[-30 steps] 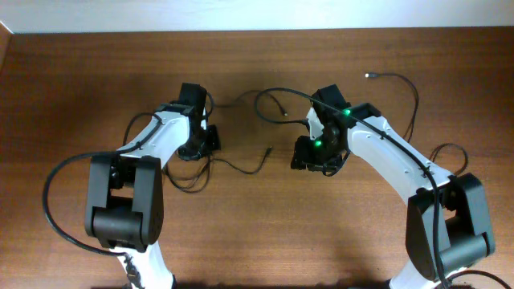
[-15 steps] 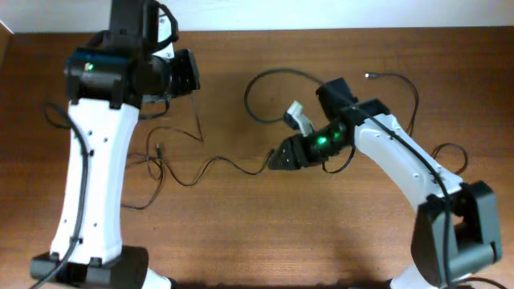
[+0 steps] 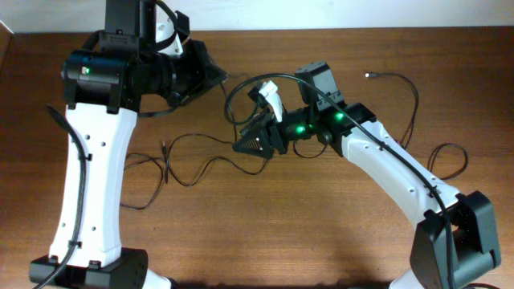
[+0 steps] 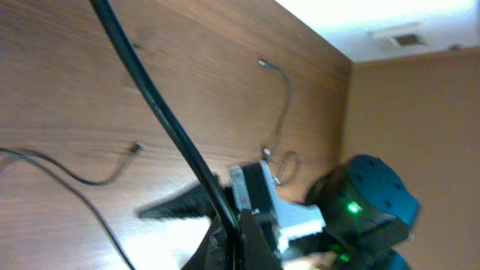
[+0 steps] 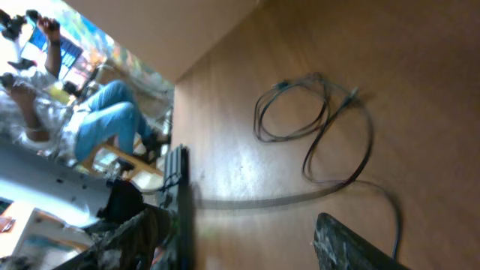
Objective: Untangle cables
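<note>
— What is the left tool doing?
— It is hanging high over the bench. Its tips are looking pressed together on one strand of the cables. In the left wrist view that strand is running taut and straight into them.
— And the right tool?
— Its fingers are standing wide apart and gripping nothing. It is pointing toward the left tool, close beside it. In its own wrist view a blurred strand is crossing the gap between the fingers.
— Where are the other cables lying?
— Mostly below the left tool and out ahead of the right tool, spreading over the bench in loose curves and a few slack loops. One small plug is lying on the wood a little way off the right tool's tips.
— Anything on the other side?
— Another strand is trailing behind the right tool, along the outer side of its arm. It is ending in a pale plug end, well apart from both tools.
</note>
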Robot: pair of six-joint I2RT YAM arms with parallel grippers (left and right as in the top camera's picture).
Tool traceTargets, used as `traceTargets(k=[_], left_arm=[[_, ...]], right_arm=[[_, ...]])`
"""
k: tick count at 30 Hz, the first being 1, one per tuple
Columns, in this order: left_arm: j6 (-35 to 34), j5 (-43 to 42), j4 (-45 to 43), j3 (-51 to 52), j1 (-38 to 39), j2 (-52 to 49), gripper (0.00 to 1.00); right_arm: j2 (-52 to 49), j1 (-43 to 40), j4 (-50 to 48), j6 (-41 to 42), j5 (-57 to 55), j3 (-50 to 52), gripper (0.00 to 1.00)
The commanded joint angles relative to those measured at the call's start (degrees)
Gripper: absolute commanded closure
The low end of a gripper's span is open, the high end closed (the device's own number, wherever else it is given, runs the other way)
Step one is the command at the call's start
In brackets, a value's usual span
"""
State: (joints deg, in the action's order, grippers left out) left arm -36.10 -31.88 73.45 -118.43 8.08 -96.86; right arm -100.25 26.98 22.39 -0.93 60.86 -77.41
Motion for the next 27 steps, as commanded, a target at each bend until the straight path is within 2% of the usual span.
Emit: traceTargets(k=[1,5,9,13,17,20,24,27], left_arm=[[-2.1,-6.8,-0.1,-0.5,-0.3,0.6,1.0],[-3.8,-9.3,-0.1,-0.5,-0.3,0.6,1.0],[-3.8,-9.3,-0.1,-0.5,-0.3,0.6,1.0],[-3.8,-9.3,0.3,-0.5,-0.3,0.6,1.0],[-3.8,-7.9,0.3,-0.5,-0.4,0.6,1.0],[-3.8,2.0,0.2,-0.5,-0.4,0.6,1.0],[-5.9,1.8,0.4,-0.5,-0.4,0.6,1.0],[-9.8,-3.4,0.4,-0.5,-0.4,0.6,1.0]], right_arm=[[0.5,0.9,-4.2,4.9,-2.0,-0.5,0.33],[0.5,2.8,-5.1,4.9,-2.2,-0.5,0.37],[0.5,3.7,-11.2,4.9,-2.5,-0.5,0.37],[0.5,3.7,-12.4,4.9,-9.0,-0.5,0.36],[0.5,3.8,-12.3,4.8,-6.8,-0.5,0.33],[0.5,3.7,-12.0,4.2,-2.0,-0.5,0.28],[0.5,3.7,-12.5,-1.9,3.0,-0.5,0.28],[0.5,3.7,-14.7,-1.9,3.0,-0.5,0.28]])
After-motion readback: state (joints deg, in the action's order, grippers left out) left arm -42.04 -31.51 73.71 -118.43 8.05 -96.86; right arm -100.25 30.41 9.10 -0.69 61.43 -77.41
